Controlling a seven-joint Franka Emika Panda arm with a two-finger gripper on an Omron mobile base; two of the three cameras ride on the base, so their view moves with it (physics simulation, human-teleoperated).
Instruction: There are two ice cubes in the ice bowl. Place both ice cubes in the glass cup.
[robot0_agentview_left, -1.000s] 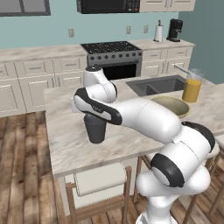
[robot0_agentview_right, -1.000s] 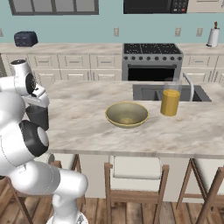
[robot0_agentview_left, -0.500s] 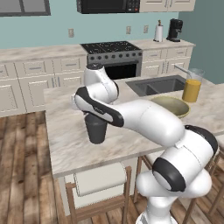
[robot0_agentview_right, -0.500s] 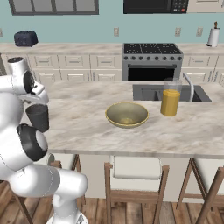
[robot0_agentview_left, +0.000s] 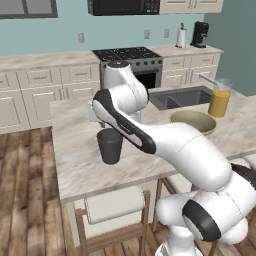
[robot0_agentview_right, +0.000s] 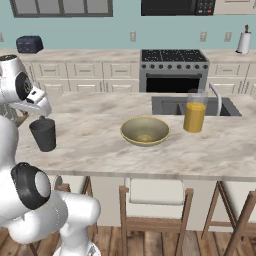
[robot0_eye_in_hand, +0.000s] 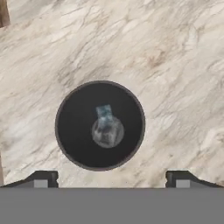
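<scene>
The gripper (robot0_eye_in_hand: 108, 178) points straight down, and its two dark fingers (robot0_eye_in_hand: 41, 179) stand wide apart with nothing between them. Directly below the gap sits the glass cup (robot0_eye_in_hand: 100, 125), a dark, nearly black tumbler seen from above as a round rim with a dark inside. A small pale, bluish-white ice cube (robot0_eye_in_hand: 105, 114) shows inside the cup, over the lighter round patch of its bottom; whether a second cube lies there cannot be told.

From the left base view, the cup (robot0_agentview_left: 110, 146) stands upright on the marbled table (robot0_agentview_left: 75, 165), near its front left part, with the white arm bent over it and the hand just above the rim. From the right base view, the cup (robot0_agentview_right: 43, 134) stands at the left end of the table (robot0_agentview_right: 210, 155), under the hand.

Well apart from the cup, toward the middle of the table, rests the ice bowl (robot0_agentview_right: 145, 131), wide, shallow and olive-yellow. Just beside the bowl stands a tall clear glass of orange liquid (robot0_agentview_right: 195, 111), next to the sink (robot0_agentview_right: 170, 106). A stove (robot0_agentview_right: 175, 62) stands against the back wall.
</scene>
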